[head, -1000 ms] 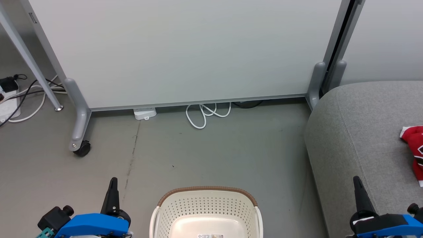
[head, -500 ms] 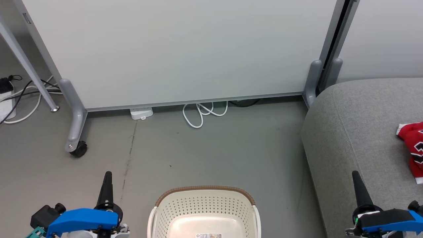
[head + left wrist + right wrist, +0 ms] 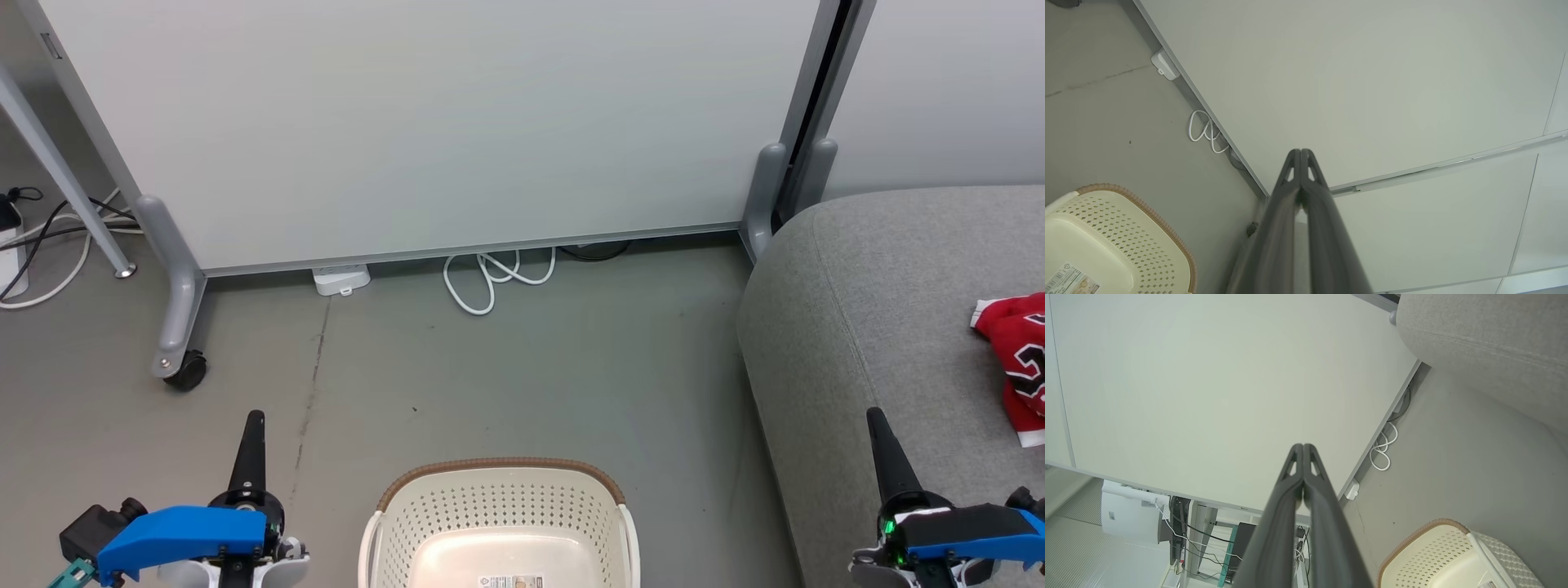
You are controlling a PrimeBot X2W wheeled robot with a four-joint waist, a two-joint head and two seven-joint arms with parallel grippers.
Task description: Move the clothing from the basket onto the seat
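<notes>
Since a second ago my left gripper (image 3: 254, 418) and right gripper (image 3: 876, 416) have both slid a bit further forward, and my head turned slightly, so everything drifts left in the head view; nothing else budged. So, the basket (image 3: 498, 463) sits on the floor (image 3: 531, 367) between my arms; the bit of its inside I can see holds just a sticker label (image 3: 513, 581); the near end is cut off. The red jersey (image 3: 1012, 343) lies crumpled on the grey seat (image 3: 882, 286), ahead and right of my right gripper, well apart from it; both pairs of fingers are pressed tip to tip, gripping nothing.
</notes>
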